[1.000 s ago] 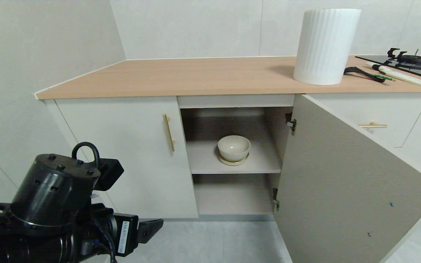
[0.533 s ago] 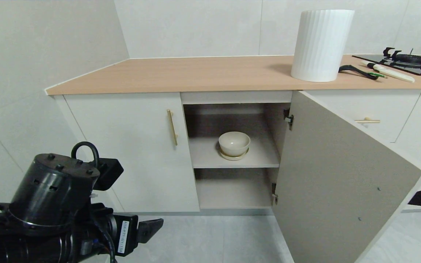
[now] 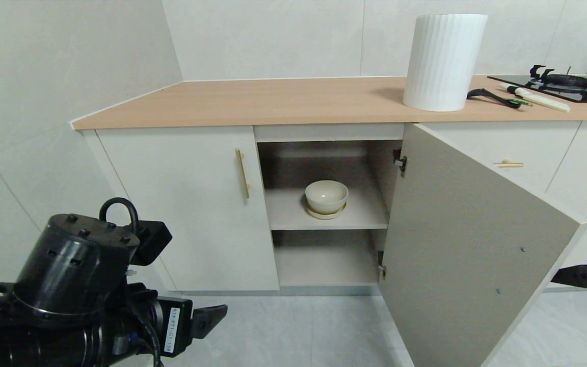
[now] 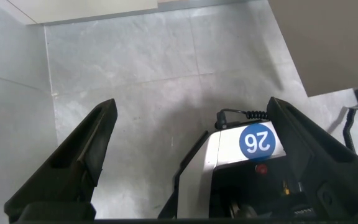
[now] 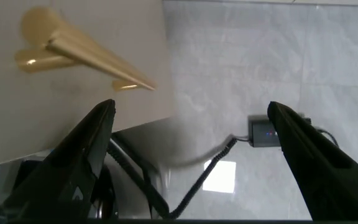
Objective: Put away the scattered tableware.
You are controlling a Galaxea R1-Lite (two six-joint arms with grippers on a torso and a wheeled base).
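A cream bowl (image 3: 326, 195) sits on a small plate (image 3: 326, 213) on the upper shelf (image 3: 287, 214) of the open cabinet. The cabinet door (image 3: 472, 244) stands swung out to the right. My left gripper (image 3: 209, 319) hangs low at the front left, far from the cabinet, open over the floor with nothing between its fingers (image 4: 82, 155). My right gripper (image 3: 574, 276) is at the right edge, just past the door's free edge. In the right wrist view it is open (image 5: 191, 158) and empty, with the door's gold handle (image 5: 79, 45) close by.
On the wooden counter (image 3: 273, 102) stand a tall white ribbed cylinder (image 3: 444, 61), a black-handled utensil (image 3: 489, 96) and a white-handled tool (image 3: 538, 99) next to the stove (image 3: 563, 81). The left cabinet door (image 3: 186, 204) is closed. Grey tiled floor (image 3: 314, 331) lies in front.
The whole head view has shifted back from the cabinet, so the camera moved. My right gripper has come into view at the right edge beside the door. The left arm holds still.
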